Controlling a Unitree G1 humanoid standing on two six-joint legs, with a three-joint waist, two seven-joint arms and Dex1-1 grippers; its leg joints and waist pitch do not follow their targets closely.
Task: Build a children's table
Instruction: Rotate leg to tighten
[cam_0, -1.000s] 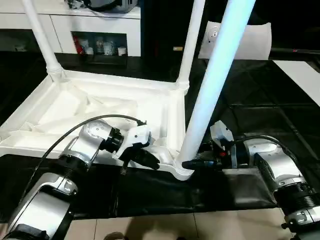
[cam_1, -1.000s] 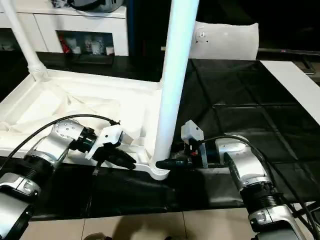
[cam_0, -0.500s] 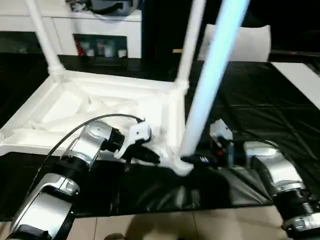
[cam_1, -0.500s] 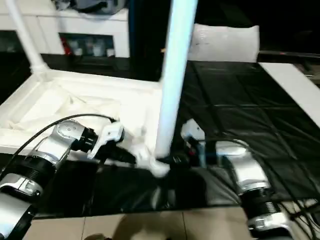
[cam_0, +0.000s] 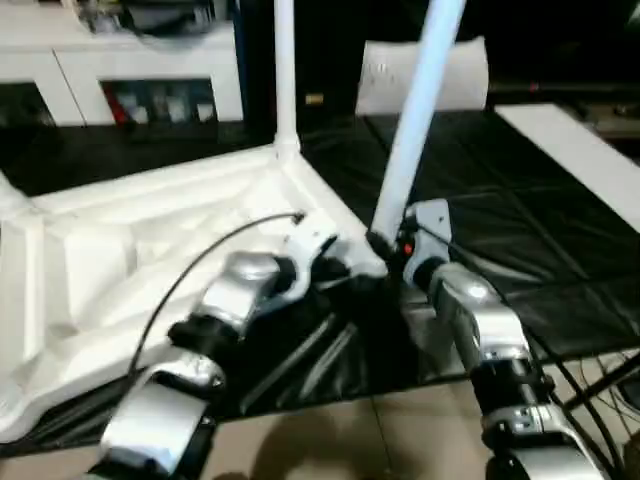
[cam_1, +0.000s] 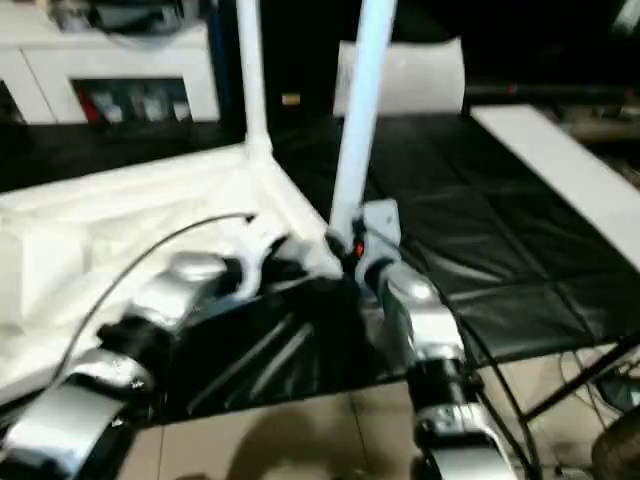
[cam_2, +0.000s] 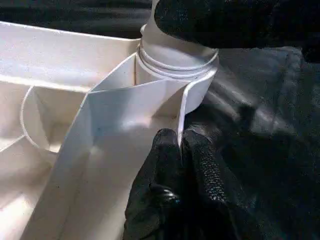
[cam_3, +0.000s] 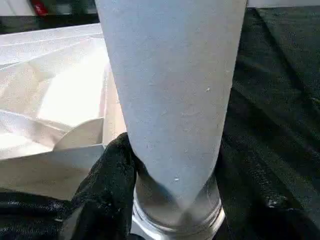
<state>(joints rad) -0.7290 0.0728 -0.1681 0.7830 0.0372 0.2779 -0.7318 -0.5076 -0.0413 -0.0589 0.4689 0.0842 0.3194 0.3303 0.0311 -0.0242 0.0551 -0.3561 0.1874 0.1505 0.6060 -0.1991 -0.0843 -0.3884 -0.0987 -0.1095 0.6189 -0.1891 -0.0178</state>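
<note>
The children's table lies upside down: its white tabletop (cam_0: 120, 250) rests ribbed side up on the black mat. One white leg (cam_0: 284, 70) stands in the far corner socket. A second leg (cam_0: 415, 110) stands in the near corner socket (cam_2: 175, 65). My right gripper (cam_0: 385, 245) is shut on this leg just above the socket, with black fingers (cam_3: 112, 175) on both sides of it (cam_3: 170, 90). My left gripper (cam_2: 181, 145) is shut on the thin rim (cam_2: 182, 107) of the tabletop right beside that same socket.
A white pillow-like block (cam_0: 420, 75) stands at the back, and a flat white strip (cam_0: 575, 150) lies at the right. White shelving (cam_0: 120, 70) runs along the back left. The black mat (cam_0: 500, 230) ends at tiled floor (cam_0: 350, 440) in front; cables trail at the lower right.
The whole view has swung. Against the mat, the tabletop's near corner and its leg seem turned and carried farther from me. Both grippers keep their holds.
</note>
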